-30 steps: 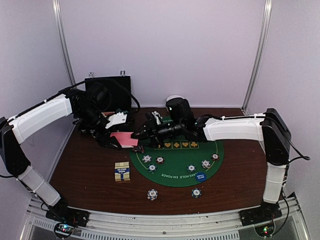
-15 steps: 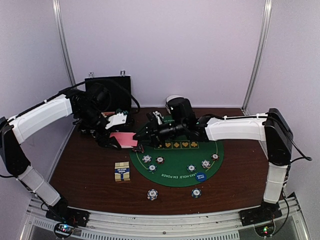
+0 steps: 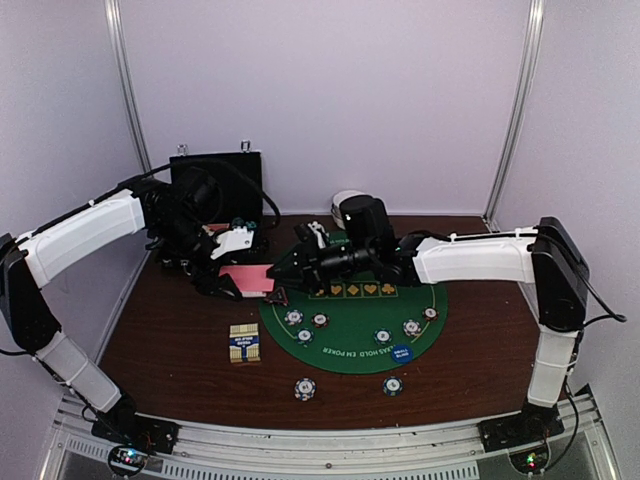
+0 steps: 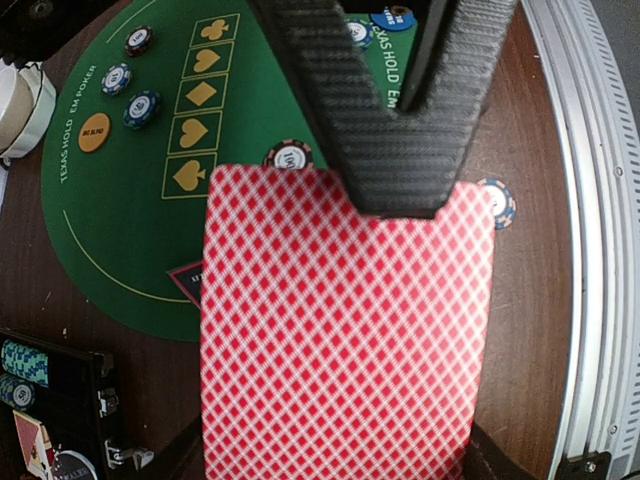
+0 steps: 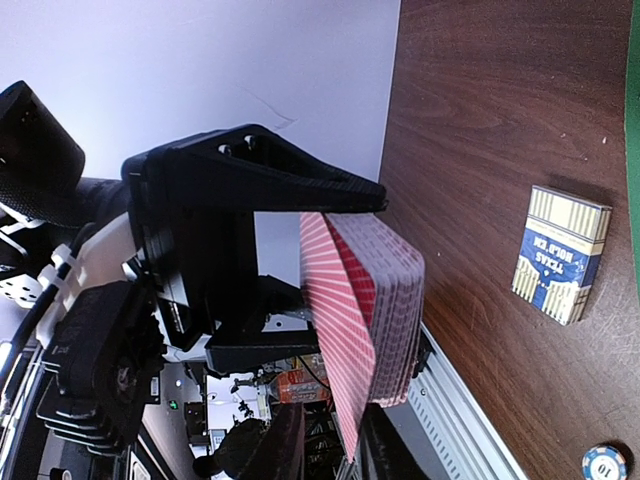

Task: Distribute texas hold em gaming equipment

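My left gripper [image 3: 238, 283] is shut on a deck of pink-backed playing cards [image 3: 248, 277] and holds it above the table at the green mat's [image 3: 355, 345] left edge. In the left wrist view the deck [image 4: 340, 330] fills the lower middle of the frame. My right gripper [image 3: 282, 271] reaches in from the right, jaws open, with the fanned-out top card [image 5: 345, 330] between its fingers [image 5: 287, 445]. Striped poker chips [image 3: 319, 320] lie on the mat, and two more [image 3: 304, 388] lie in front of it. A blue round button [image 3: 401, 353] and an orange one [image 4: 94, 131] sit on the mat.
A striped card box [image 3: 244, 343] lies on the wood left of the mat, also in the right wrist view [image 5: 560, 255]. The black hinged case [image 3: 215, 185] stands open at the back left. A white bowl [image 3: 345, 198] sits behind the right arm.
My right gripper has edged a little right, back from the deck. The left arm and the deck have stayed put.
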You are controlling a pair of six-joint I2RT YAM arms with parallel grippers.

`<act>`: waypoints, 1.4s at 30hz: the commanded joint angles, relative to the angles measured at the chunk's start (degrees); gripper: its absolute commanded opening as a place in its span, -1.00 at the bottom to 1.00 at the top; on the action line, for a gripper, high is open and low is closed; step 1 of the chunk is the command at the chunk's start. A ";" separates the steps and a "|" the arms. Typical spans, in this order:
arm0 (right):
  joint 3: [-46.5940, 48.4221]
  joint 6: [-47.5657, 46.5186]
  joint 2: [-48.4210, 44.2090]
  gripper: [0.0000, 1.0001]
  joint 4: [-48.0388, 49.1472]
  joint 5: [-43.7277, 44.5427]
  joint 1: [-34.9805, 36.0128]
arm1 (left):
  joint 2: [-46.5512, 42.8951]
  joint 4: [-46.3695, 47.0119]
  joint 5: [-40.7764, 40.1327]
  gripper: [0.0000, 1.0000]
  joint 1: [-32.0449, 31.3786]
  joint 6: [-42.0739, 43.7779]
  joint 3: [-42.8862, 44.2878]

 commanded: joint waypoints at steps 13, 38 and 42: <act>-1.55 6.36 2.67 -0.82 10.40 -0.75 0.66 | -0.62 1.62 -0.28 -1.00 -0.09 -0.06 0.27; -5.78 -3.12 -4.73 -1.00 -1.37 -3.82 -9.32 | -2.24 -0.04 -4.17 -1.00 1.21 -1.64 -1.94; -1.81 -11.85 -4.54 -1.00 -13.23 -3.10 -10.96 | -3.48 -0.48 -4.09 -1.00 2.63 -2.06 -3.15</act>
